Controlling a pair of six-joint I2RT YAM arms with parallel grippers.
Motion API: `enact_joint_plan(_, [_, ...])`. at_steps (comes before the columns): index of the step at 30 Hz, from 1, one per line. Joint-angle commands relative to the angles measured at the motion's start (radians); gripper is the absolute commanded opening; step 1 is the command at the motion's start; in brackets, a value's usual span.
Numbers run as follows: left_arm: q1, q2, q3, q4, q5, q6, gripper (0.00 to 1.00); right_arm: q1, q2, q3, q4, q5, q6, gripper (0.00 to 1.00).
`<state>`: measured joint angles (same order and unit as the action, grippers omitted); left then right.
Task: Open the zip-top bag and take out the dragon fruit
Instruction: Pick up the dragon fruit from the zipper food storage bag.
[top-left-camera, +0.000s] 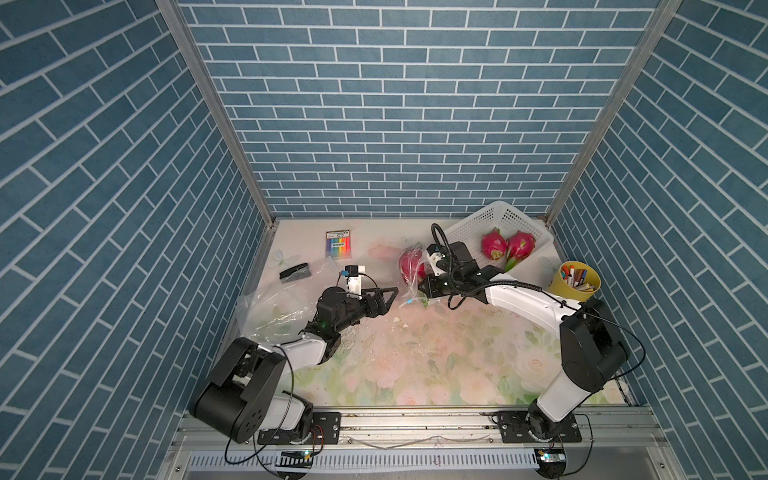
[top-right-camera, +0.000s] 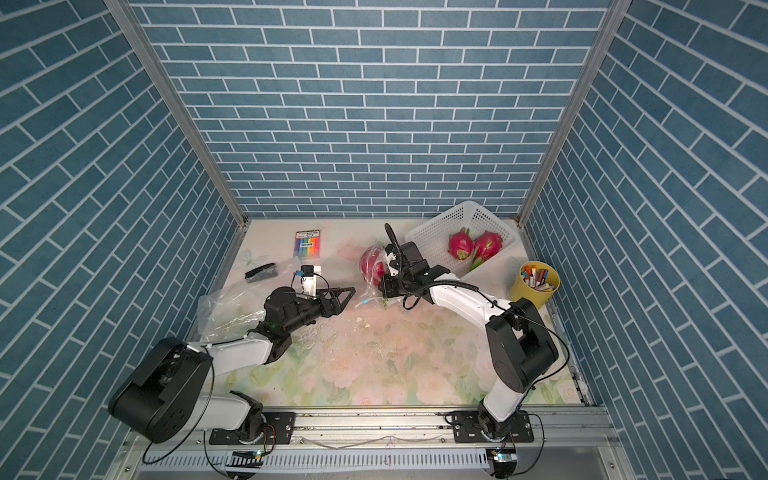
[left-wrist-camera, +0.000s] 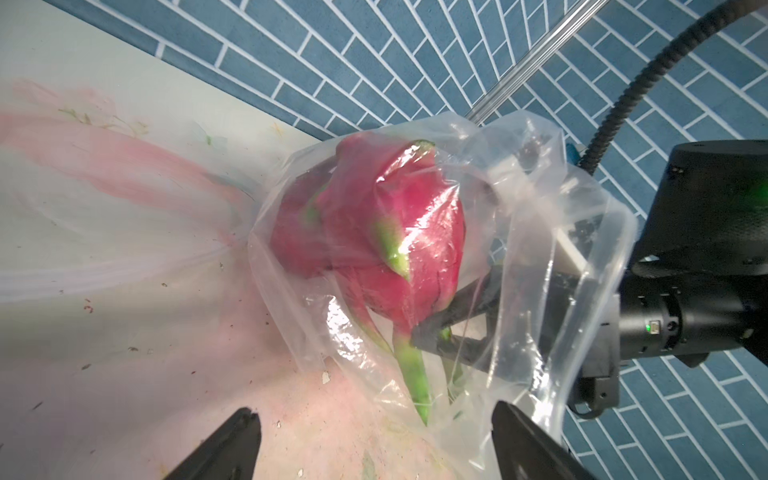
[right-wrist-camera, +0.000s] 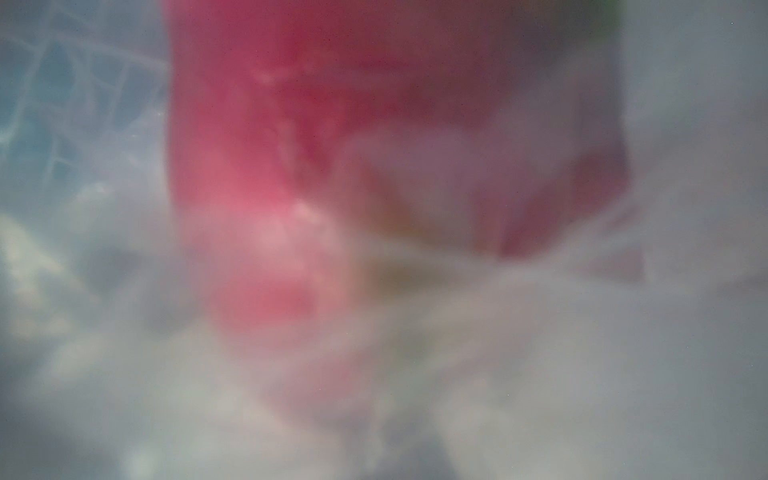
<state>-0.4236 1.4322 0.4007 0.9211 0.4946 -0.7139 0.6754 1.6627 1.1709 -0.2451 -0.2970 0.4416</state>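
The clear zip-top bag lies at mid-table with one magenta dragon fruit inside. My right gripper is inside the bag, its fingers closed on the fruit's green tuft. The right wrist view shows only pink blur behind plastic. My left gripper is open just left of the bag's loose edge, holding nothing. Two more dragon fruits lie in the white basket at the back right.
A crumpled empty clear bag lies under my left arm by the left wall. A black stapler and a marker pack are at the back left. A yellow cup of markers stands by the right wall.
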Motion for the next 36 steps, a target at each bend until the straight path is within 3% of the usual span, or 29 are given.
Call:
enact_joint_plan(1, [0.003, 0.081, 0.056, 0.164, 0.059, -0.048, 0.85, -0.005, -0.047, -0.021, 0.042, -0.02, 0.028, 0.0])
enact_joint_plan(9, [0.005, 0.263, 0.134, 0.265, 0.119, -0.103, 0.58, -0.011, -0.076, -0.061, 0.079, -0.005, 0.043, 0.0])
enact_joint_plan(14, [0.003, 0.334, 0.162, 0.29, 0.142, -0.109, 0.35, -0.016, -0.081, -0.064, 0.079, 0.002, 0.047, 0.0])
enact_joint_plan(18, [0.004, 0.373, 0.185, 0.291, 0.158, -0.104, 0.03, -0.017, -0.092, -0.065, 0.081, 0.009, 0.048, 0.0])
enact_joint_plan(26, [0.006, 0.373, 0.178, 0.276, 0.133, -0.101, 0.0, -0.037, -0.144, -0.104, 0.084, 0.036, 0.046, 0.0])
enact_joint_plan(27, [0.004, 0.373, 0.176, 0.273, 0.132, -0.107, 0.01, -0.041, -0.149, -0.109, 0.084, 0.036, 0.047, 0.0])
enact_joint_plan(28, [0.006, 0.373, 0.173, 0.274, 0.132, -0.115, 0.15, -0.045, -0.154, -0.114, 0.086, 0.035, 0.048, 0.0])
enact_joint_plan(29, [0.006, 0.373, 0.167, 0.281, 0.128, -0.131, 0.4, -0.048, -0.158, -0.118, 0.087, 0.033, 0.048, 0.0])
enact_joint_plan(30, [0.006, 0.373, 0.16, 0.29, 0.123, -0.148, 0.6, -0.05, -0.159, -0.119, 0.087, 0.033, 0.047, 0.0])
enact_joint_plan(32, [0.004, 0.378, 0.146, 0.331, 0.116, -0.177, 0.84, -0.052, -0.162, -0.124, 0.09, 0.03, 0.046, 0.0])
enact_joint_plan(34, [0.004, 0.388, 0.149, 0.355, 0.117, -0.196, 0.92, -0.053, -0.159, -0.123, 0.093, 0.023, 0.046, 0.0])
enact_joint_plan(36, [0.004, 0.402, 0.16, 0.366, 0.118, -0.206, 0.92, -0.053, -0.152, -0.122, 0.098, 0.014, 0.048, 0.0])
